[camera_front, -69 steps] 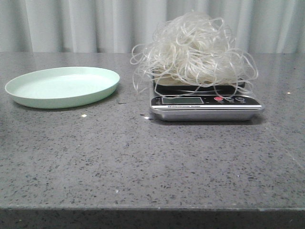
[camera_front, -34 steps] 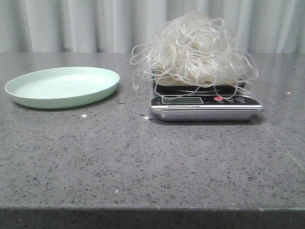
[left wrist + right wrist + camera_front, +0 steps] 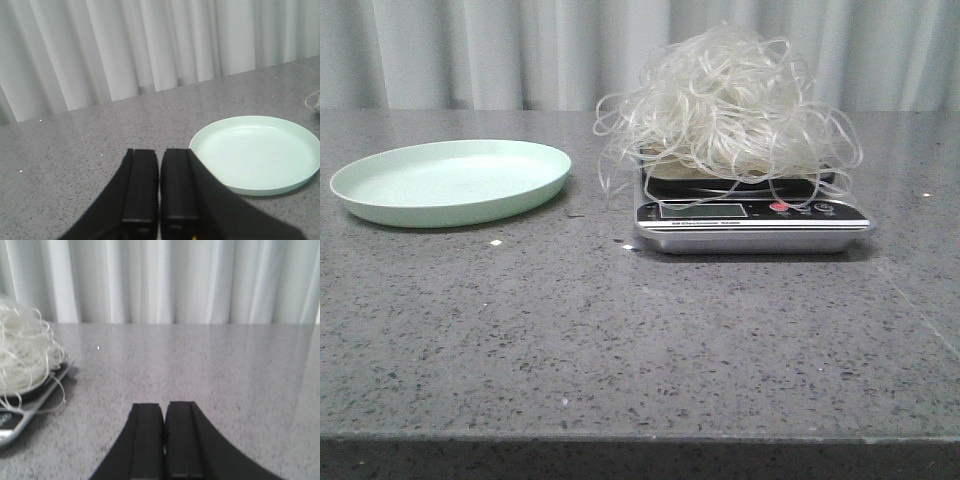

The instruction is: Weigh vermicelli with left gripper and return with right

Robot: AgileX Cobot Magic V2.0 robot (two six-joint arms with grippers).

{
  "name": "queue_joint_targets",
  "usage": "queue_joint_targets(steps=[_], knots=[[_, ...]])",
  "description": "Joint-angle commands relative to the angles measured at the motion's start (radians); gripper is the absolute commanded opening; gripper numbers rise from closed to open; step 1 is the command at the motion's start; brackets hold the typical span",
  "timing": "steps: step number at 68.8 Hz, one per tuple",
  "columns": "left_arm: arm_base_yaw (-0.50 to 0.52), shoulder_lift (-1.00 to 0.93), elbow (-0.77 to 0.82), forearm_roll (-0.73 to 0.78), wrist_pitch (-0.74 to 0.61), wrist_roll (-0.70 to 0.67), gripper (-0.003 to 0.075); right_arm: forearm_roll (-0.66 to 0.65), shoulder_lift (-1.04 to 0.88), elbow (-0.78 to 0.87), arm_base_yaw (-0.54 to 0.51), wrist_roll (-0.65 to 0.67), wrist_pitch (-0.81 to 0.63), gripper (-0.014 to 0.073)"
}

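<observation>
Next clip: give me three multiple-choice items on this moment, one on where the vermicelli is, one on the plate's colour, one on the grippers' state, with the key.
1. Where does the vermicelli lie?
A. on the plate
B. on the scale
C. on the bare table

2. What colour is the plate?
A. pale green
B. red
C. black

3. How do the two grippers stand?
A. both wide open
B. both shut, holding nothing
C. one clamped on noodles

Key:
1 B: the tangle sits on the scale, strands hanging over its edges.
2 A: it is pale green and bare.
3 B: the left gripper and the right gripper each show fingers pressed together, nothing between.
</observation>
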Motion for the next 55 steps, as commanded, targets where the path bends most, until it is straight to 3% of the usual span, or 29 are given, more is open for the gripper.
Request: queue_joint_targets(steps=[1, 11, 33, 55], knots=[[0.004, 0.007, -0.025, -0.017, -0.084, -0.01, 0.0137, 0.003, -0.007, -0.094, -0.007, -0.006, -0.102, 0.0151], [0.004, 0.007, -0.025, -0.019, -0.084, -0.01, 0.0137, 0.003, 0.067, -0.235, -0.007, -0.006, -0.077, 0.0151], [0.004, 0.007, -0.025, -0.102, -0.084, -0.01, 0.0137, 0.013, 0.45, -0.667, 0.01, -0.006, 0.076, 0.0151], [0.004, 0.007, -0.025, -0.102, -0.084, -0.01, 0.0137, 0.018, 0.815, -0.988, 0.243, -0.006, 0.242, 0.0153]])
